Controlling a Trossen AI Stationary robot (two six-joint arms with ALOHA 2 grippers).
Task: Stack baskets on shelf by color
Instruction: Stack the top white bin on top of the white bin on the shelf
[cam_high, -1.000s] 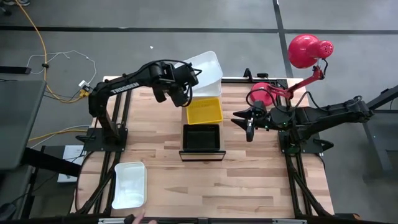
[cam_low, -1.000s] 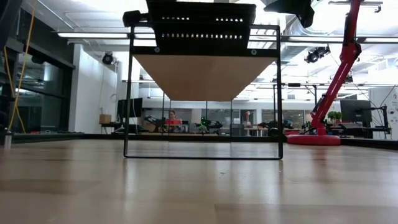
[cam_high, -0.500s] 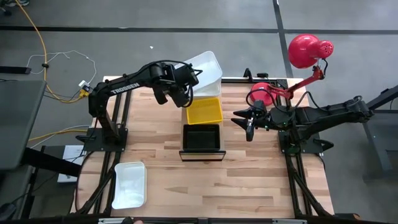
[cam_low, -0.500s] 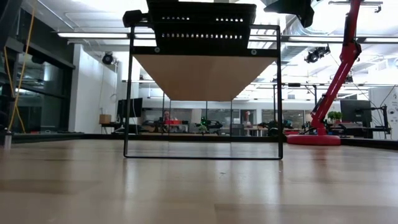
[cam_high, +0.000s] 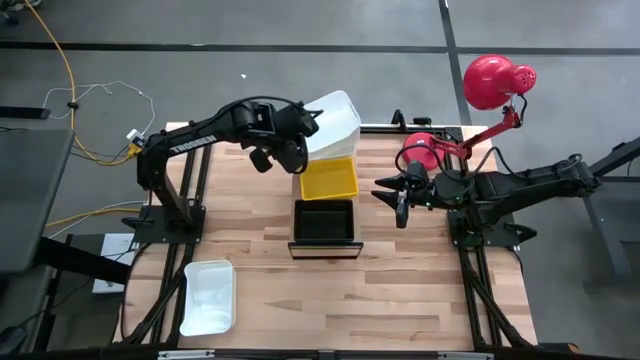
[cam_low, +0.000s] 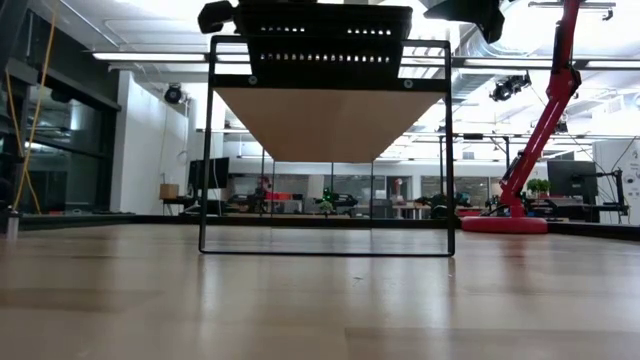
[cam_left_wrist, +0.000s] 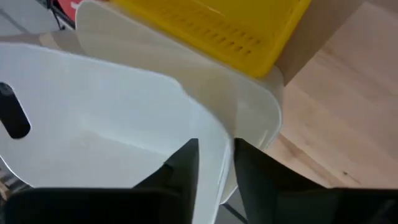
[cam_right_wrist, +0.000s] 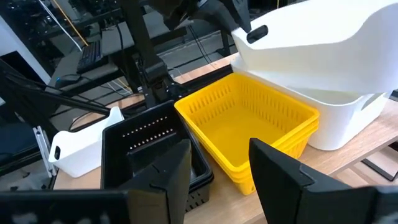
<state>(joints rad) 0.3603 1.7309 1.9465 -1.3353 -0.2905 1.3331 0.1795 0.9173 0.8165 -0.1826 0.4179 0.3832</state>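
Note:
My left gripper (cam_high: 297, 143) (cam_left_wrist: 216, 168) is opening on a smooth white basket (cam_high: 332, 115), which is tilted above a second white basket (cam_high: 340, 148) at the far end of the shelf (cam_low: 330, 120). In front of these on the shelf stand the yellow basket (cam_high: 329, 178) and then the black basket (cam_high: 324, 220). The right wrist view shows the yellow basket (cam_right_wrist: 249, 127) nested in another yellow one. A third white basket (cam_high: 208, 297) rests on its bottom on the tabletop. My right gripper (cam_high: 388, 195) (cam_right_wrist: 217, 168) is open and hovers to the right of the shelf. My left gripper is letting go of the side wall (cam_left_wrist: 214, 146) of the upper white basket, near one corner, with one finger inside the basket and one outside. The fingers come from the table's left. The basket is lifted and tilted over the white basket (cam_left_wrist: 255, 106) below; whether the two touch, I cannot tell.
A red desk lamp (cam_high: 490, 85) stands at the table's far right corner, behind the right arm. The shelf stands on a dark metal frame (cam_low: 210, 150) in the middle of the table. Bare tabletop (cam_high: 380, 290) lies on the near side.
My left gripper has risen slightly and turned, and is now opening on the white basket. The basket has tipped and now shows more of the white basket underneath it. The right arm has kept still.

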